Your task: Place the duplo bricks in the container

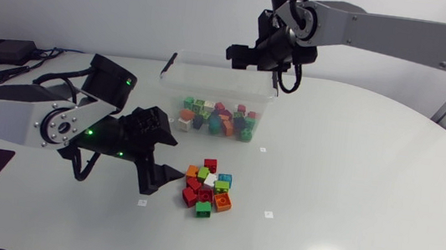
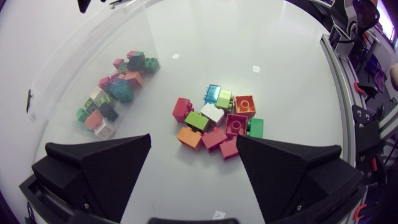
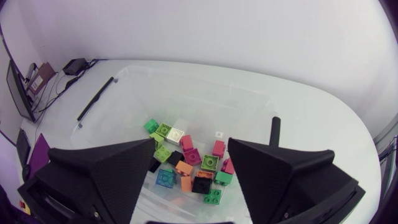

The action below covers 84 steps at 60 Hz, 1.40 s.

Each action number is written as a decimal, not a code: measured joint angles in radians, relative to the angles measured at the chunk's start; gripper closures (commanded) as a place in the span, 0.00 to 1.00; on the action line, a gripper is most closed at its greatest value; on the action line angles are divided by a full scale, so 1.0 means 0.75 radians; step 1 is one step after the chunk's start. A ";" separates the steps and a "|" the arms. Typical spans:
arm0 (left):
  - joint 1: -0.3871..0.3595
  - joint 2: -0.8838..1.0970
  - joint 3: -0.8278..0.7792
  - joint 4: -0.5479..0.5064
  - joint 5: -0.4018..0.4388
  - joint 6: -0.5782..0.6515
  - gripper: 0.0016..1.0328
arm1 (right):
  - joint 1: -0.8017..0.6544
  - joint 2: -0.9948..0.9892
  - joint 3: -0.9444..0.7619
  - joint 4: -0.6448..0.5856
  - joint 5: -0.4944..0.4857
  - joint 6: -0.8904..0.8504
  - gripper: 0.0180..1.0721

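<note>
Hovering with wedge fingers spread and nothing between them, the left gripper (image 1: 179, 159) sits just left of the loose duplo bricks (image 1: 207, 189) heaped on the table (image 1: 352, 173), so the step in hand looks like another pick: it should lower over an outer piece (the orange brick (image 2: 188, 137) nearest it seems easiest) and close. The right gripper (image 3: 191, 141) hangs open and empty above the far container (image 1: 181, 68), which already holds many more. How many lie buried in either heap is hard to tell, and the right gripper hides part of the container's far rim.
</note>
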<state>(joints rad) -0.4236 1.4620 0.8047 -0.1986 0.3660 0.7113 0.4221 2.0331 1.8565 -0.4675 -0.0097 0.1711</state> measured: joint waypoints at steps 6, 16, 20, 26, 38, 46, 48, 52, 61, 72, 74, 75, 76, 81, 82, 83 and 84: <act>-0.016 0.001 0.000 -0.046 -0.011 -0.016 0.09 | -0.004 -0.106 -0.064 0.001 -0.001 0.000 0.06; -0.085 0.060 0.000 -0.064 -0.058 -0.116 0.10 | -0.024 -0.342 -0.249 0.039 -0.001 0.000 0.06; -0.113 0.096 0.000 -0.064 -0.082 -0.156 0.10 | -0.035 -0.424 -0.332 0.047 0.000 0.000 0.06; -0.145 0.132 0.000 -0.072 -0.120 -0.214 0.12 | -0.048 -0.523 -0.457 0.071 0.000 0.001 0.06; -0.203 0.176 0.000 -0.073 -0.228 -0.308 0.13 | -0.051 -0.666 -0.670 0.096 -0.001 0.001 0.06; -0.215 0.226 0.001 -0.073 -0.268 -0.351 0.16 | -0.051 -0.740 -0.778 0.112 -0.001 0.001 0.06; -0.215 0.235 0.001 -0.072 -0.282 -0.358 0.16 | -0.051 -0.756 -0.808 0.121 -0.001 0.001 0.06; -0.215 0.250 0.003 -0.072 -0.287 -0.364 0.16 | -0.051 -0.783 -0.861 0.133 -0.001 0.001 0.06; -0.216 0.270 0.016 -0.069 -0.287 -0.392 0.16 | -0.049 -0.818 -0.962 0.141 -0.004 0.006 0.06; -0.216 0.305 0.048 -0.051 -0.287 -0.425 0.16 | -0.010 -0.861 -1.061 0.139 -0.006 0.016 0.06; -0.216 0.312 0.051 -0.047 -0.287 -0.426 0.16 | 0.004 -0.867 -1.072 0.139 -0.005 0.016 0.06; -0.216 0.315 0.052 -0.044 -0.287 -0.426 0.16 | 0.011 -0.872 -1.079 0.139 -0.006 0.016 0.06; -0.216 0.319 0.052 -0.041 -0.287 -0.427 0.16 | 0.015 -0.874 -1.083 0.138 -0.006 0.016 0.06; -0.216 0.338 0.060 -0.036 -0.287 -0.434 0.25 | 0.044 -0.895 -1.117 0.129 -0.006 0.021 0.06; -0.216 0.342 0.062 -0.036 -0.286 -0.436 0.26 | 0.050 -0.899 -1.125 0.127 -0.006 0.021 0.06; -0.216 0.346 0.064 -0.035 -0.287 -0.436 0.27 | 0.054 -0.900 -1.129 0.123 -0.006 0.022 0.06; -0.216 0.349 0.066 -0.033 -0.287 -0.437 0.28 | 0.057 -0.902 -1.133 0.119 -0.006 0.022 0.06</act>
<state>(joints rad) -0.5858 1.7241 0.8543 -0.2230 0.1509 0.3832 0.4652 1.3563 1.0069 -0.3782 -0.0139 0.1875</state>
